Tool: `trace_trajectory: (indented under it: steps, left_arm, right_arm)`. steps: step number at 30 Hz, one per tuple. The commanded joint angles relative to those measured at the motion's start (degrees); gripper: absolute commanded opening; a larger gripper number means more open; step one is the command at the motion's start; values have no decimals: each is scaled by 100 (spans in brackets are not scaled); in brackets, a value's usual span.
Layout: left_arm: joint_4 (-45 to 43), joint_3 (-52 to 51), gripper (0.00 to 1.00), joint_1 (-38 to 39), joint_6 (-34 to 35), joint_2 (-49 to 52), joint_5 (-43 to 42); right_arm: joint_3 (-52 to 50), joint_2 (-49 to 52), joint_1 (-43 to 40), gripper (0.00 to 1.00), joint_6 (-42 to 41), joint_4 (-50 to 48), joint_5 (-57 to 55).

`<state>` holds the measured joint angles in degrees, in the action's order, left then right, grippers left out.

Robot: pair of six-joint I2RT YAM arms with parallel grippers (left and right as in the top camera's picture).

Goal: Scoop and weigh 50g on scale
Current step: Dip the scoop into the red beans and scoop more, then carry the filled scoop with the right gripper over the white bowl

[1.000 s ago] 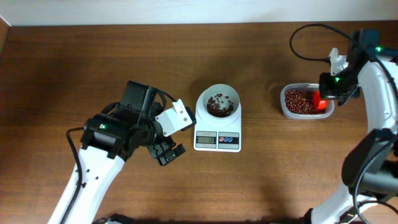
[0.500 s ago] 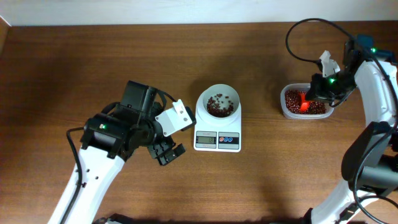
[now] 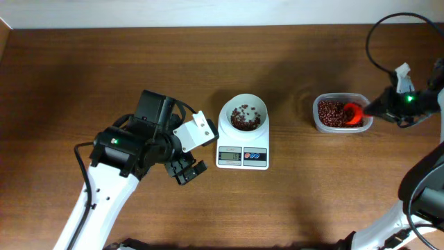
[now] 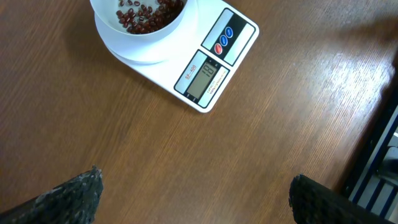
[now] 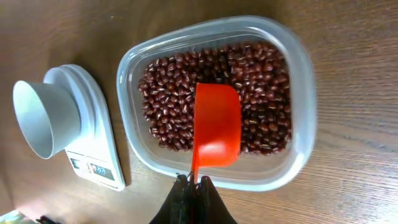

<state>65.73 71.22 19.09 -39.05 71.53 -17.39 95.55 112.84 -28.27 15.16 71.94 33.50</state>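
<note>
Two grippers noted: the right gripper [image 5: 191,186] pinches the handle of the orange scoop [image 5: 216,127], which sits over beans [image 5: 168,93] in the clear tub [image 5: 298,124]. The left gripper [image 4: 196,199] hangs spread wide near the scale [image 3: 242,156]. We see more beans in its white bowl [image 3: 243,114], mid-table [image 3: 312,201]: dark wood grain, with a pale wall [image 3: 208,14] along the far edge.

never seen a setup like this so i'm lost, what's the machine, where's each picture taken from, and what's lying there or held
These are two white robot arms at a brown wooden table. One picture looks down from above; the other two come from cameras on each wrist. On the table stand a small white digital scale carrying a white round bowl with some small red-brown beans, and a clear rectangular plastic tub holding more. The right gripper is shut on the handle of an orange-red plastic scoop resting in the tub. The left gripper is open, holding nothing.
</note>
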Motion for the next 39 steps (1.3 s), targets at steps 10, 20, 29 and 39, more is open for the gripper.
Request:
trace_trajectory:
  steps: [10, 20, 29, 39]
  left_arm:
    - [-7, 105, 99, -31, -94, 4, -83]
    - [-7, 105, 99, -31, -94, 4, -83]
    - [-9, 105, 99, -31, -94, 4, -83]
    - [-9, 105, 99, -31, -94, 4, -83]
  right_arm:
    - [-39, 107, -529, 4, 439, 446, 1246]
    - [-39, 105, -511, 4, 695, 846, 2483]
    - [-39, 107, 730, 4, 693, 824, 3104]
    - [-39, 105, 2776, 4, 431, 153, 3014]
